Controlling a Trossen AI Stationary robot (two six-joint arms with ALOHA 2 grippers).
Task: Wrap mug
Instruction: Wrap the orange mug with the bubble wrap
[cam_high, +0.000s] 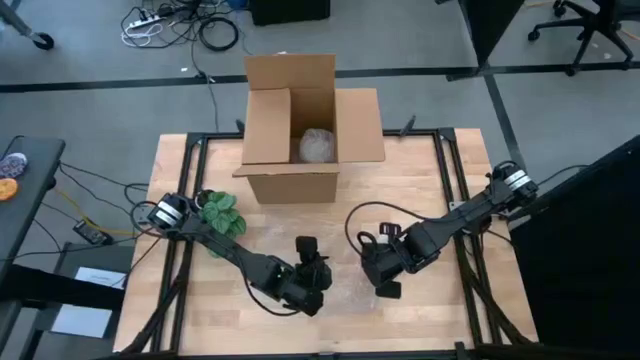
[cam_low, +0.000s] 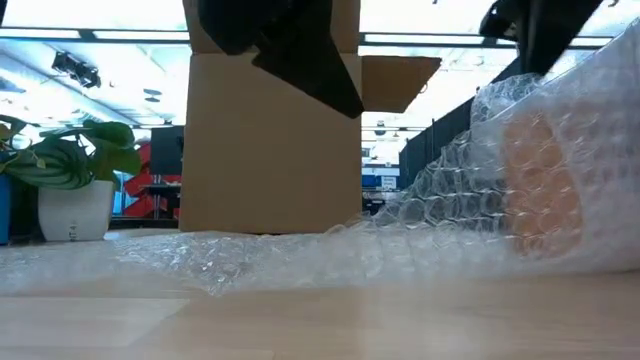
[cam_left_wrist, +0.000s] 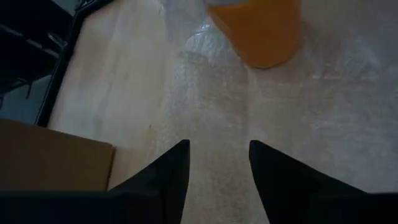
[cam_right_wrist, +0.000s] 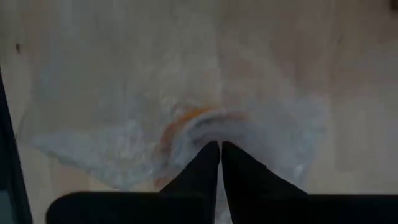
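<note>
The open box (cam_high: 292, 130) stands at the table's (cam_high: 420, 320) far middle, a plant (cam_high: 220, 212) to its left. Near of it lies the bubble wrap (cam_low: 300, 255), its right end lifted over the orange mug (cam_low: 540, 185); which way the mug's long axis runs I cannot tell. The right gripper (cam_right_wrist: 220, 149) pinches the wrap shut at the mug, while the left gripper (cam_left_wrist: 219, 152) hovers just left, fingers apart and empty.

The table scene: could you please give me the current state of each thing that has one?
Mug: orange, on the wrap, partly covered.
Wrap: spread on the table, one edge lifted over the mug.
Box: open, a wrapped item inside.
Left tool: open, empty, above the wrap.
Right tool: shut on wrap.
</note>
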